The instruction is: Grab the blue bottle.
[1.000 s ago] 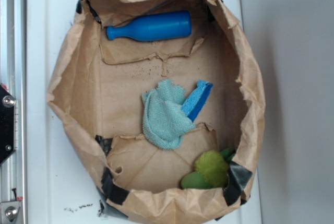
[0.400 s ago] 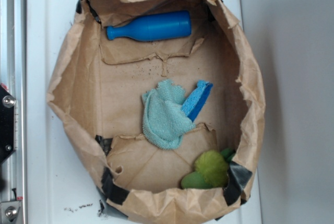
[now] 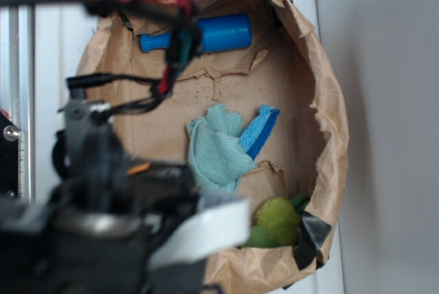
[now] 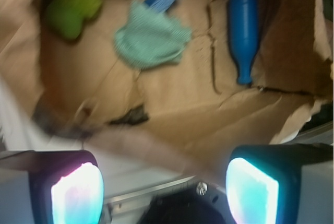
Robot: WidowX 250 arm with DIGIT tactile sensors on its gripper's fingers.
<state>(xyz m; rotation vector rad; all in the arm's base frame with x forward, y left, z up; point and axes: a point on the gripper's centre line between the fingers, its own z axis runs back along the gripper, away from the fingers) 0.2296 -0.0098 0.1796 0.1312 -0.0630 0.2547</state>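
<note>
In the exterior view the blurred arm [image 3: 103, 218] fills the lower left, over the left rim of the paper bag [image 3: 329, 102], with red and black cables [image 3: 164, 40] running across the top left. The bottle [image 3: 219, 32] lies on its side at the far end of the bag's floor, neck pointing left, partly crossed by the cables. Toward the bag's middle a pale green cloth [image 3: 216, 150] lies crumpled, with a blue sponge [image 3: 259, 131] touching its right edge. A green plush toy [image 3: 278, 220] sits in the bag's near right corner.

In the wrist view the gripper [image 4: 164, 187] hangs outside the bag's rim, its two fingers [image 4: 75, 192] spread wide apart and holding nothing. The bottle [image 4: 244, 28] lies well apart from them, at the bag's upper right, neck pointing down toward the gripper.
</note>
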